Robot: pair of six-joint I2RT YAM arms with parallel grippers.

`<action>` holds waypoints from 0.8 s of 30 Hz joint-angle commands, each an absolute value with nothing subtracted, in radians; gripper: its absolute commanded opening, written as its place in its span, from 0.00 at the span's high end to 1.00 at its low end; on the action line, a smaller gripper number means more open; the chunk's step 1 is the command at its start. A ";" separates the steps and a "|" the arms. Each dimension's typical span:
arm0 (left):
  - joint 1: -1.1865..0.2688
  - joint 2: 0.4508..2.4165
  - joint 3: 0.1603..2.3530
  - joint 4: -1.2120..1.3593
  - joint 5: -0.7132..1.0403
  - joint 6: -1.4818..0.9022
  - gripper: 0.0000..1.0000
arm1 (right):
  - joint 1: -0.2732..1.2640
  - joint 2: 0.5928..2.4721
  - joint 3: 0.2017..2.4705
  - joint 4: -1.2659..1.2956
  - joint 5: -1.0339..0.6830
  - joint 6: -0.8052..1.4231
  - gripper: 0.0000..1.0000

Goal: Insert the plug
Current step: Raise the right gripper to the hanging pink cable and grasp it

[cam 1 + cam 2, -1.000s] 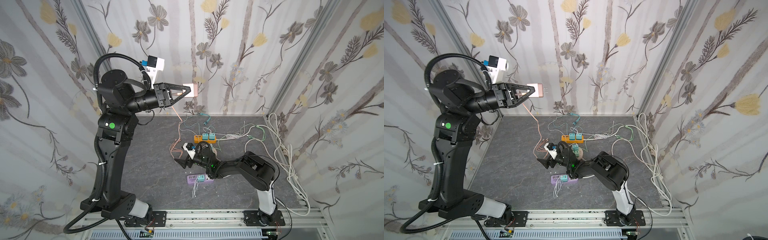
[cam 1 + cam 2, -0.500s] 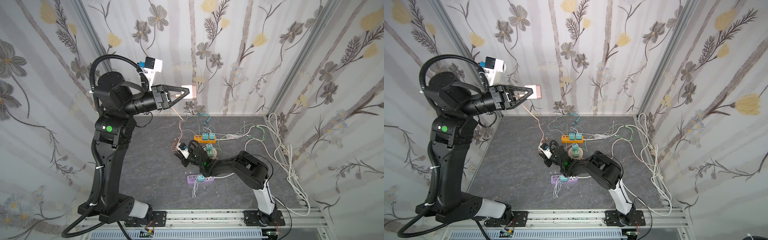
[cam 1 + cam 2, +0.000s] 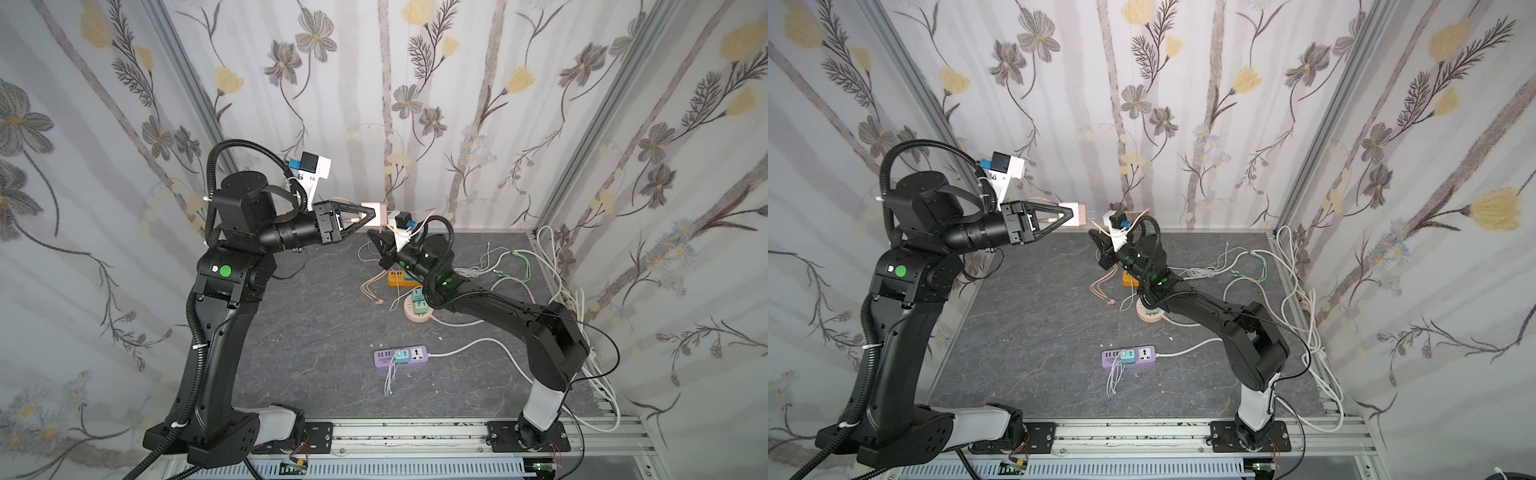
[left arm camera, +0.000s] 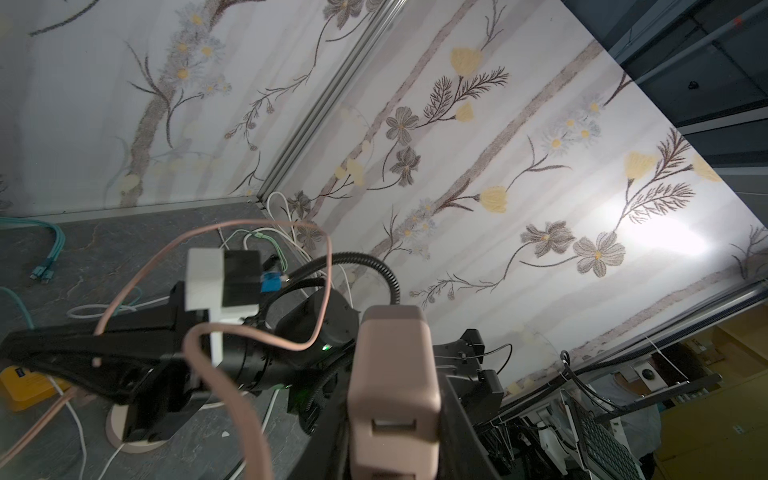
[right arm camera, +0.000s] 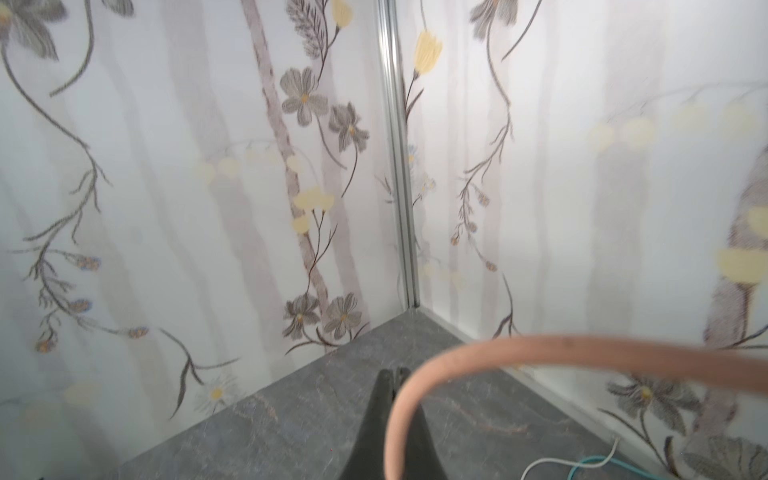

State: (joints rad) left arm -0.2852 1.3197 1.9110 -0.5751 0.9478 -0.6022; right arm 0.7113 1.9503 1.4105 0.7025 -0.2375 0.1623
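The plug (image 3: 373, 206) (image 3: 1076, 207) is a pink charger block whose two prongs point right. It hangs high above the floor, and my left gripper (image 3: 371, 215) (image 3: 1070, 215) is shut on it. In the left wrist view the plug (image 4: 392, 365) fills the gap between the black fingers (image 4: 459, 415). Its pink cable (image 3: 417, 227) (image 4: 316, 291) loops over my raised right arm and trails down to the floor. My right gripper (image 3: 371, 235) (image 3: 1093, 235) (image 5: 392, 374) sits just below the plug's right, jaws pressed together. The cable (image 5: 540, 349) crosses in front of them.
On the grey floor lie a purple power strip (image 3: 417, 354) (image 3: 1144, 354) holding a teal adapter, a round beige socket (image 3: 419, 316) (image 3: 1148, 318) and an orange strip (image 3: 397, 278). White cables (image 3: 557, 266) pile along the right wall, with green leads (image 3: 515, 259) nearby.
My right gripper has shut and risen from low over the floor near the purple strip to just under the plug. The left arm has lowered the plug a little.
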 commanded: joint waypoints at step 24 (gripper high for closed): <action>-0.721 1.862 2.474 -0.709 0.667 -0.364 1.00 | 0.130 1.621 1.458 0.241 -0.477 -0.030 1.00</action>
